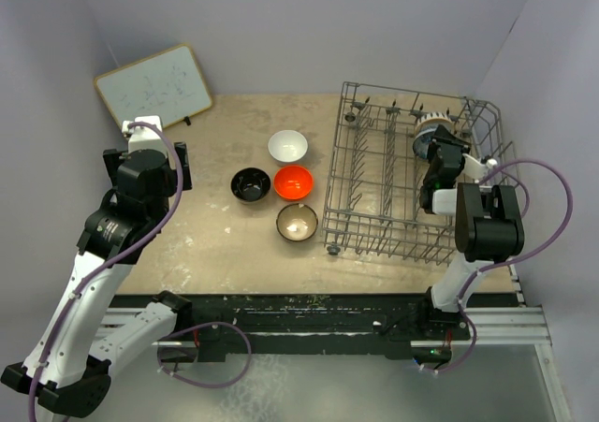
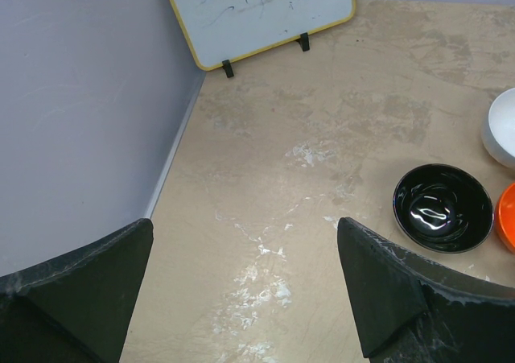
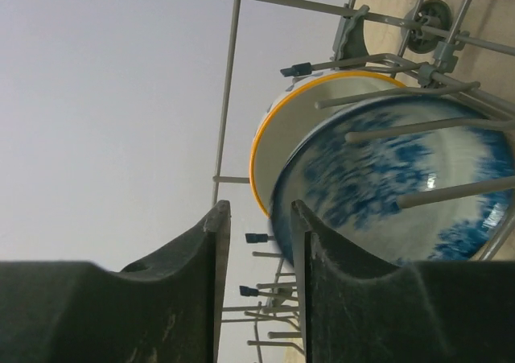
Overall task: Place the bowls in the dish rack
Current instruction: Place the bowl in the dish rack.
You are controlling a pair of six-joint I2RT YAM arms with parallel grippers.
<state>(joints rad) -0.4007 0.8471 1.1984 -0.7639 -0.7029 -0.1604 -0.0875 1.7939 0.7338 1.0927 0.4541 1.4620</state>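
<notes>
My right gripper (image 3: 259, 212) is inside the dish rack (image 1: 384, 197), in its far right part. Its jaws stand only a little apart, with a narrow gap between them, and I see nothing pressed between the two fingers. Just beyond the fingertips the blue-and-white bowl (image 3: 402, 178) stands on its edge between the upright tines. Its rim shows in the gap, close to one finger; whether it touches that finger I cannot tell. Directly behind it, also on edge, is the cream-beige bowl (image 3: 282, 134), which has a yellow-orange rim.

My left gripper (image 2: 245, 222) is wide open and holds nothing. It hangs over the table (image 2: 322, 138) near the left wall, well apart from the rack. To its right the black bowl (image 2: 442, 208), the white bowl (image 2: 503, 125), the orange-red bowl (image 2: 508, 218) and the brown bowl (image 1: 297, 222) sit upright on the table. They form a close group just left of the rack. A whiteboard (image 2: 257, 13) leans in the far left corner.
</notes>
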